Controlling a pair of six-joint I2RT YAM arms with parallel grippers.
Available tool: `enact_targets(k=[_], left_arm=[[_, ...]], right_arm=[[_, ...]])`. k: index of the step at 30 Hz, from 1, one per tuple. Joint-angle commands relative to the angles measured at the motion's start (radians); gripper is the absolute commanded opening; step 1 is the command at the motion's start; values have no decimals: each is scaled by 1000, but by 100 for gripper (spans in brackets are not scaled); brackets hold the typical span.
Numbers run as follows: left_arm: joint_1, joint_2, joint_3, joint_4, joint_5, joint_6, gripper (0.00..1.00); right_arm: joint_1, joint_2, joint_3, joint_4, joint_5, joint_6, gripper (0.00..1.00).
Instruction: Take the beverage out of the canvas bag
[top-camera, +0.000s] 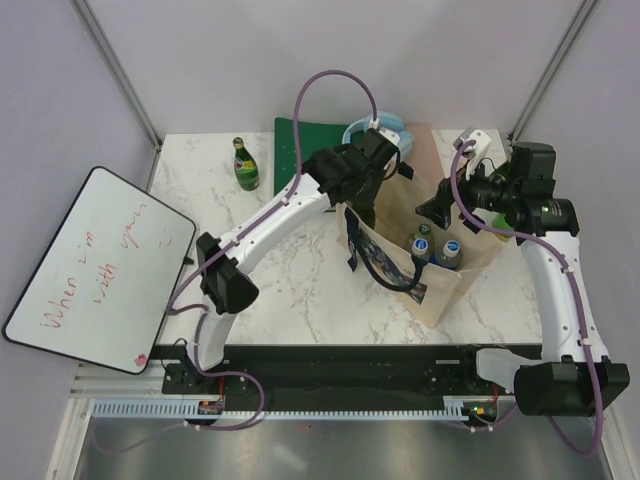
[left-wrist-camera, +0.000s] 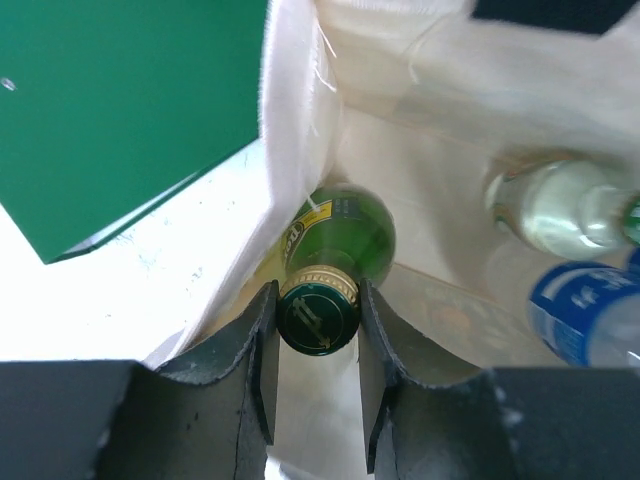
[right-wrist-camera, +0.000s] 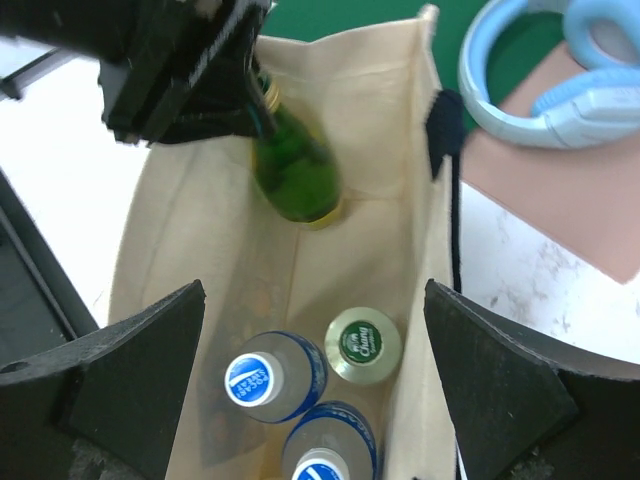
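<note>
1. The canvas bag (top-camera: 445, 290) sits open, right of centre on the table (top-camera: 300, 290).
2. The right gripper (right-wrist-camera: 312, 300) hangs over its mouth, spread wide, holding nothing.
3. The left gripper (left-wrist-camera: 318, 300) is down inside, clamped on the green bottle (left-wrist-camera: 345, 235) by its neck. So it's the grab step, and next I'd guess a straight lift out.
4. Only the wrist views show the cap (left-wrist-camera: 318, 317) pinched; the top view hides it.

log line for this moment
left gripper: shut on green bottle, inside canvas bag | right gripper: open, above bag | also in bag: three capped bottles
</note>
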Motion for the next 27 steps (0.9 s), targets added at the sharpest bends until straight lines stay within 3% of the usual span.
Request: enact_targets(k=[1,11,27], left_arm=[[-1,-178,113,77,-9,38,2],[-1,-288,145,86,-18,38,2],[91,-460,133,147,22,-14,2]], right_arm=[[8,-23,43,-5,-136,-67,98],[19,-10,66,-5,-146,-63,98],[94,40,92,4,-117,-64,98]])
